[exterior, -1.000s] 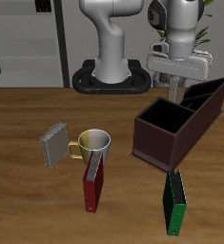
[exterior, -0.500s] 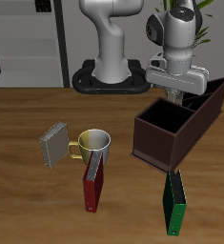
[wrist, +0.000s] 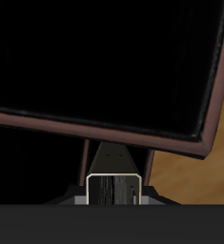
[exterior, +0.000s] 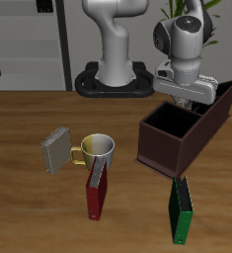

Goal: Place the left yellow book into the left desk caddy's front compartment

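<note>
Item: left yellow book [exterior: 183, 103]. Slim, khaki-yellow with greyish covers, seen edge-on in the wrist view [wrist: 113, 158]. Location: upright, clamped between the closed fingers of the gripper [exterior: 186, 96], its lower end inside the left desk caddy [exterior: 163, 144]; which compartment cannot be told. Change: gripper lower than a second ago, less of the book showing above the caddy's rim

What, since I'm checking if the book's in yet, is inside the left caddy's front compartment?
Only dark walls show in the front compartment; its floor is mostly hidden. The left yellow book hangs in the claw above.
</note>
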Motion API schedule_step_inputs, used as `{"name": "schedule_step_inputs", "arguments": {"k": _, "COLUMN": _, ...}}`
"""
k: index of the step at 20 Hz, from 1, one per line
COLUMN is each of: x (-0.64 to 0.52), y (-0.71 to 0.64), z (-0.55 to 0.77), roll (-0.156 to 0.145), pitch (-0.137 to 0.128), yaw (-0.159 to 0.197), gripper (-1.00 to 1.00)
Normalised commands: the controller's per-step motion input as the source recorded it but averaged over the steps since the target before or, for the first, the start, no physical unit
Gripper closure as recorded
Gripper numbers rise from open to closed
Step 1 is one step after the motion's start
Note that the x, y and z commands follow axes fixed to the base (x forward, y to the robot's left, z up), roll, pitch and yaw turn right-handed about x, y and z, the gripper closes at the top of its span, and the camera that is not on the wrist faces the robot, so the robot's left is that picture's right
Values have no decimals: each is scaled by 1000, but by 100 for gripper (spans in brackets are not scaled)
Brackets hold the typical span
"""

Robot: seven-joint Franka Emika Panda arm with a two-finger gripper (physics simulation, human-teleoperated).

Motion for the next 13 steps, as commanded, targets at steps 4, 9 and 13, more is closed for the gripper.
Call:
{"name": "schedule_step_inputs", "arguments": {"k": 4, "x": -83, "y": 39, "z": 68, "roll": 43, "pitch": -10, "yaw": 24, "gripper": -100}}
{"name": "schedule_step_inputs", "arguments": {"k": 9, "x": -99, "y": 28, "z": 156, "roll": 23, "pitch": -24, "yaw": -2, "gripper": -100}}
{"name": "schedule_step_inputs", "arguments": {"k": 13, "x": -66, "y": -72, "z": 75, "roll": 2, "pitch": -13, "yaw": 6, "gripper": -100}}
